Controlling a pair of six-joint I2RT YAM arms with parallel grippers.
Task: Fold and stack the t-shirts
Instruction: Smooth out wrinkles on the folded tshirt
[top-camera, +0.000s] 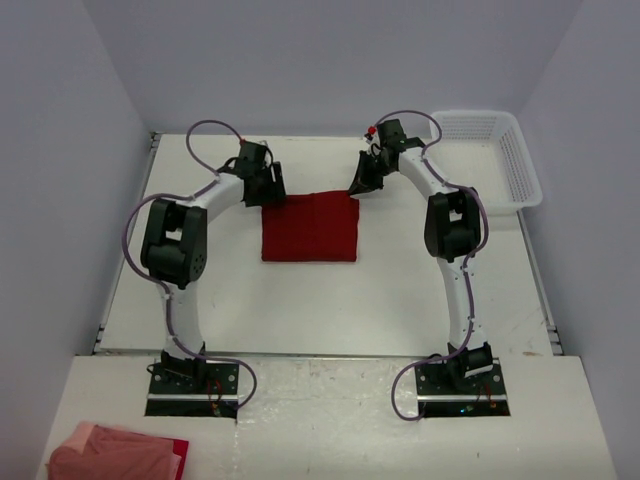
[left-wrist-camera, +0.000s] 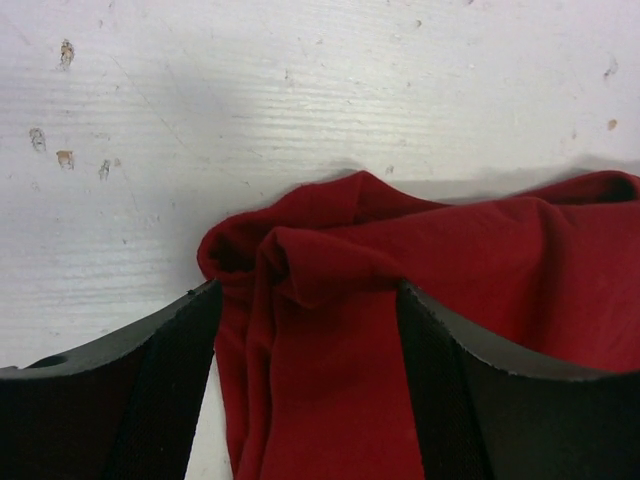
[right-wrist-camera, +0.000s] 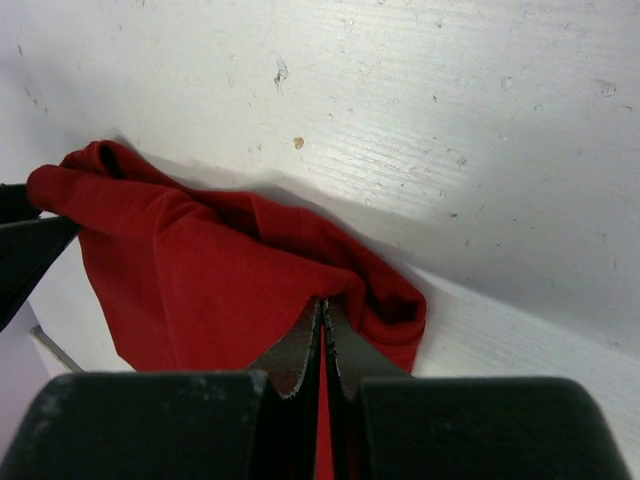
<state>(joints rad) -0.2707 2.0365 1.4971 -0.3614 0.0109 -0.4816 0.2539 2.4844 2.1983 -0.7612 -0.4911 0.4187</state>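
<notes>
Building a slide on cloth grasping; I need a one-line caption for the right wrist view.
Right gripper shut on a bunched corner of the deep red t-shirt on the white table.

- red t-shirt: plain deep red, folded to a rough square; lay flat approx. mid table.
- Far-L corner: bunched in rumpled folds.
- Far-R corner: curled over, gathered to a pinch.
</notes>
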